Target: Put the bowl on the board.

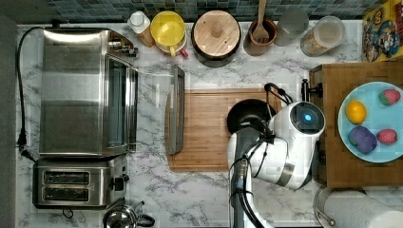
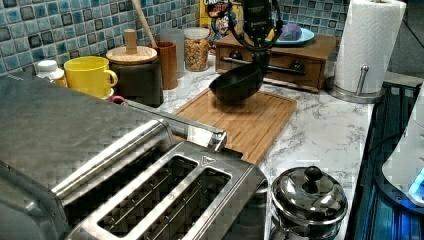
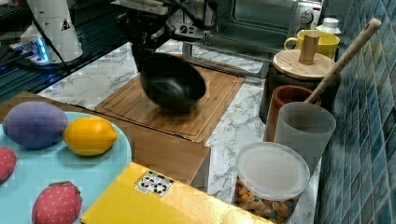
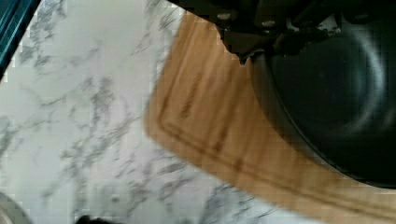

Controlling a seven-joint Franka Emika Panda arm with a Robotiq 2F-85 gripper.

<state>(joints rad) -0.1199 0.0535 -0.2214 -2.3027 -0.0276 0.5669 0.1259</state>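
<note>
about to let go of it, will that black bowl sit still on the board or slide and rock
The bowl looks glossy, so probably slippery on the smooth board. It hangs tilted from the gripper, so it may rock briefly when released. Its rounded underside suggests a wobble, though it seems rigid.

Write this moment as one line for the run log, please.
gripper: shut on glossy black bowl | bowl: tilted, lifted above light-brown wooden board | release: not yet

The top view looks straight down on the marble counter (image 1: pixel 199 190); the left view sits low beside the toaster (image 2: pixel 165 200), facing across; the right view faces back from the plate (image 3: pixel 109 149); the wrist view hangs close above; all share the board (image 1: pixel 204 128).
</note>
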